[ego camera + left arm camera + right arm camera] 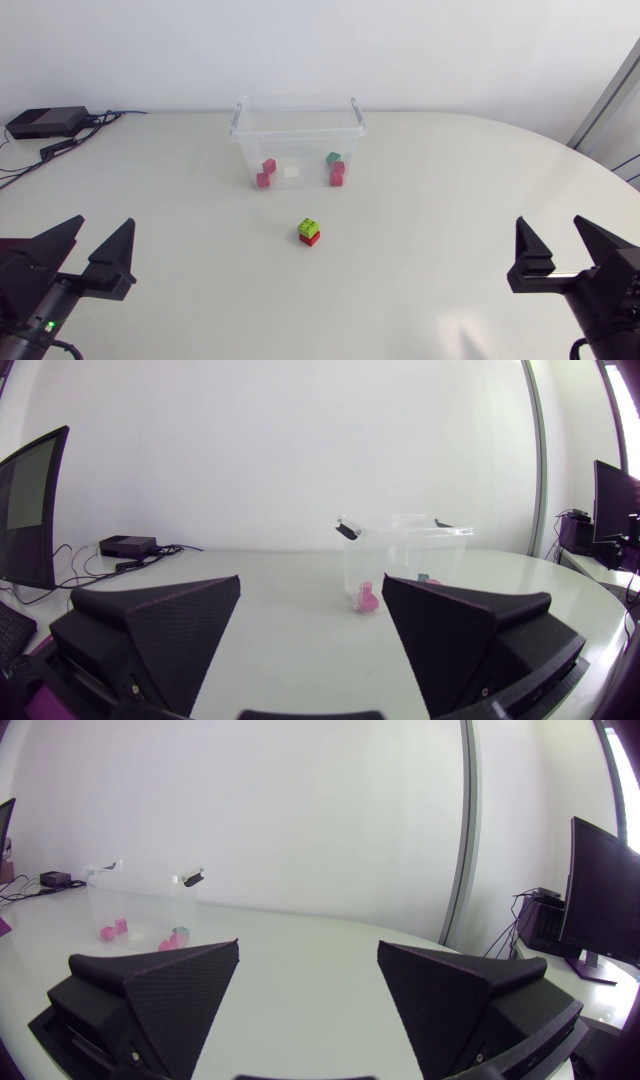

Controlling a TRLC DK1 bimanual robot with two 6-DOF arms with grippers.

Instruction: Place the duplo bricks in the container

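A lime-green duplo brick stacked on a red one (310, 232) stands on the white table, in front of the clear plastic container (298, 133). Inside the container lie two red bricks (266, 175) at its left, two red bricks (337, 174) at its right and a green brick (333, 158) beside those. My left gripper (100, 228) hangs open and empty at the near left. At the near right, my right gripper (550, 225) is open and empty too. The left wrist view has the left gripper (310, 582) facing the container (420, 550), far ahead. From my right gripper (308, 948) the container (140, 900) shows far off to the side.
A black box with cables (45, 122) sits at the table's back left corner, also visible across the table from the left gripper as the black box (127, 545). Bare white tabletop lies between both grippers and the brick stack.
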